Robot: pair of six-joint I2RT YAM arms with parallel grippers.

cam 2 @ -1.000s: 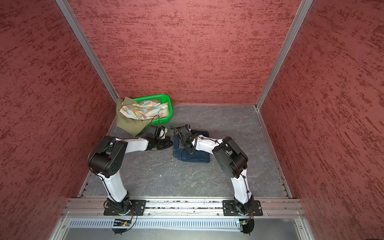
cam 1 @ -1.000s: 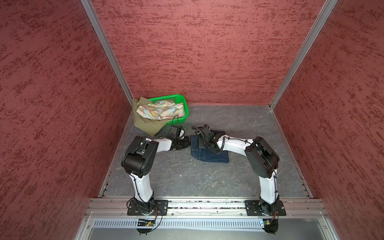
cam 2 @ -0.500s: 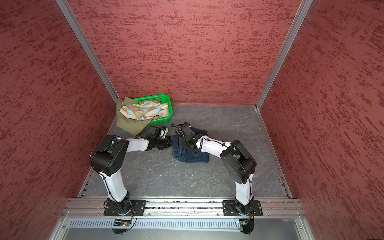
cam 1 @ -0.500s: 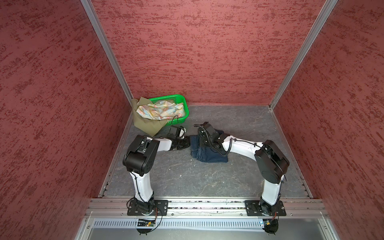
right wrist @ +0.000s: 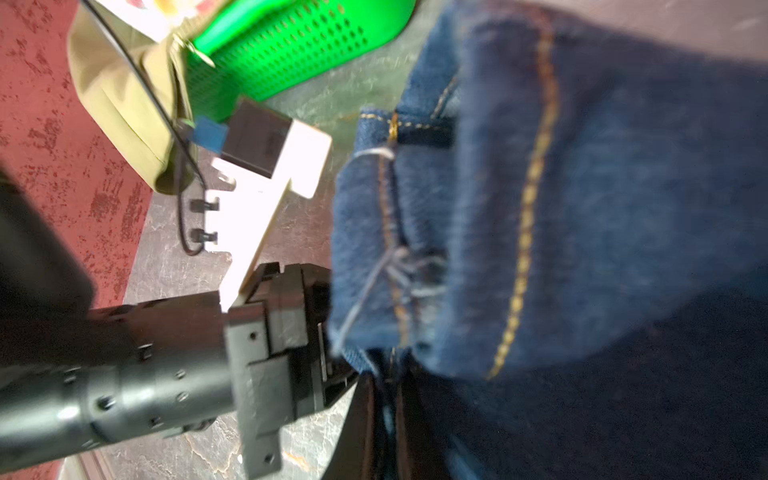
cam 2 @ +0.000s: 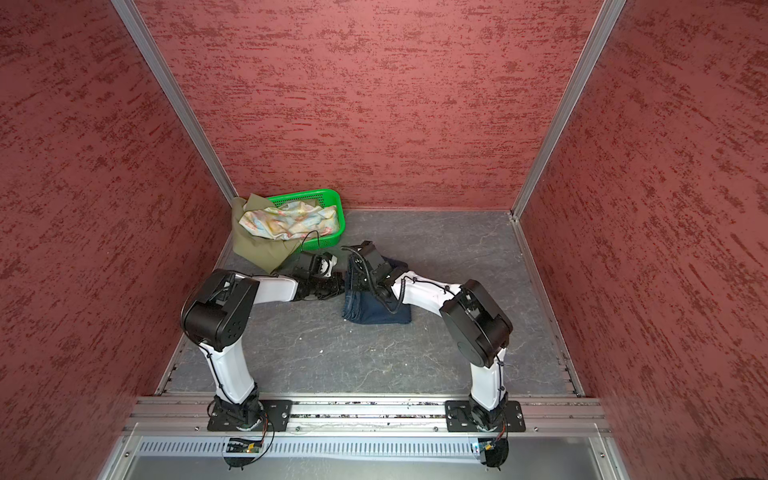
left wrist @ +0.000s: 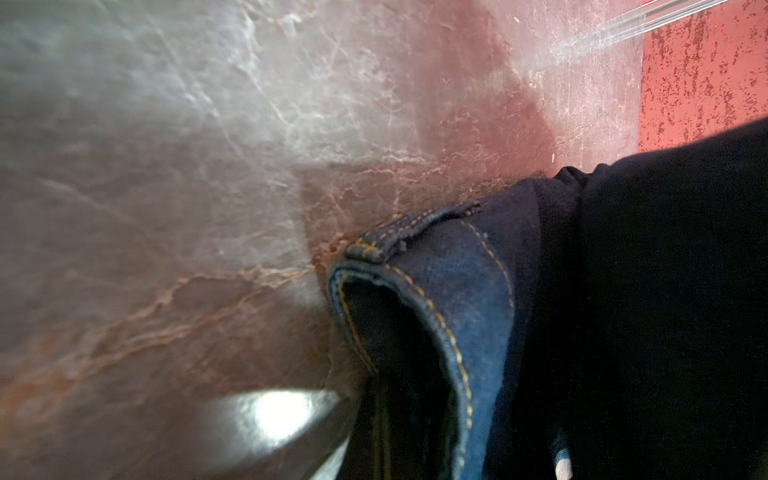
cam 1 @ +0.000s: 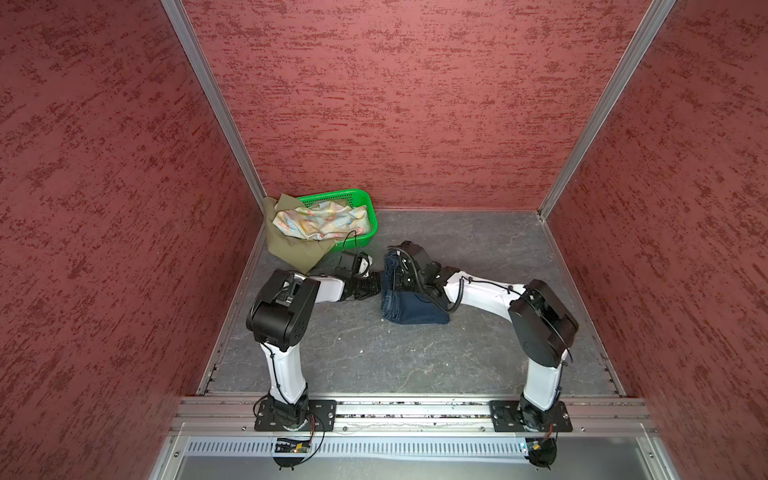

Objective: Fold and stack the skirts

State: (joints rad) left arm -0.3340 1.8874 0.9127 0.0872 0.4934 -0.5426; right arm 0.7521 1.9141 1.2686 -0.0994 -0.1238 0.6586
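Observation:
The dark blue denim skirt (cam 1: 415, 309) (cam 2: 376, 311) lies folded in the middle of the table. My left gripper (cam 1: 379, 286) (cam 2: 343, 286) lies low at its left edge, shut on the seamed hem (left wrist: 436, 266). My right gripper (cam 1: 394, 279) (cam 2: 355, 281) reaches over the skirt from the right and is shut on the same left edge. A thin strip of denim (right wrist: 582, 166) sits between its dark fingers (right wrist: 357, 436). The floral skirt (cam 1: 320, 218) (cam 2: 286, 222) lies crumpled in the basket. Under it the olive skirt (cam 1: 291, 245) (cam 2: 257, 245) (right wrist: 116, 91) spills onto the table.
A green perforated basket (cam 1: 368, 205) (cam 2: 338, 199) (right wrist: 291, 41) stands in the back left corner against the red walls. Red panels close in the table on three sides. Both arm bases sit on the front rail.
The right arm's elbow has swung out to the right while its gripper stayed on the denim's left edge. The left arm has hardly moved.

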